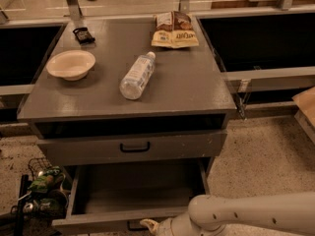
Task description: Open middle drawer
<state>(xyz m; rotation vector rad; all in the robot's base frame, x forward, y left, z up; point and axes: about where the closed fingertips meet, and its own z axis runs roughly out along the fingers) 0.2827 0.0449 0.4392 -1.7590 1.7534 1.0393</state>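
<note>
The middle drawer (138, 188) is pulled out below the shut top drawer (98, 151), and its plain grey inside shows. Its front edge (98, 223) runs along the bottom of the camera view, with the black pull handle (132, 226) partly cut off. My gripper (149, 225) is at the bottom edge, right beside that handle, at the end of my white arm (246, 215), which comes in from the lower right. Whether it touches the handle is hidden.
On the cabinet top (182, 82) lie a white bowl (71, 64), a plastic water bottle (137, 75) on its side, a snack bag (174, 29) and a small dark object (83, 34). A cart with items (42, 191) stands at the lower left. Speckled floor lies to the right.
</note>
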